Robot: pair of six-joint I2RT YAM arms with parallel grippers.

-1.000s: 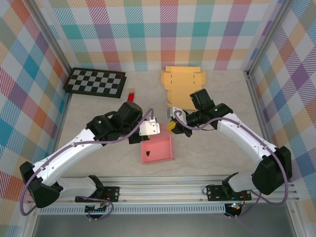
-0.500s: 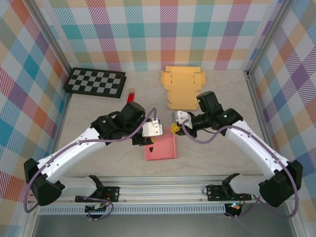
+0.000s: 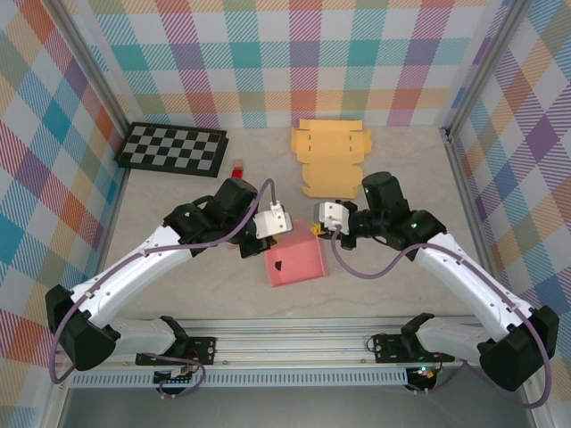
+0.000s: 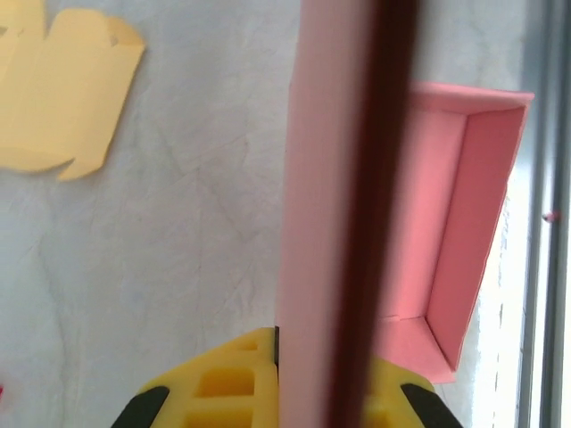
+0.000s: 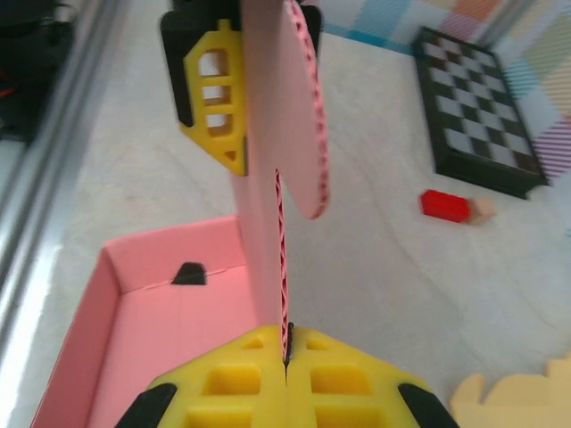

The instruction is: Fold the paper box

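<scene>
- Pink corrugated paper box (image 3: 299,263), partly folded; sits mid-table (image 3: 419,169), towards the front edge.
- Shallow open tray, side walls raised.
- Lid flap (image 5: 268,116) stands upright on edge, with a rounded tab at its end.

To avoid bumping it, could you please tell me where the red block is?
Top view: the red block lies left of centre, between the checkerboard and the yellow cardboard sheet.

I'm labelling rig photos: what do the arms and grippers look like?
The left arm and right arm are white links with black joints, a purple cable looping along each. The left gripper and right gripper have white bodies and yellow, grid-ribbed fingers on black mounts.
</scene>
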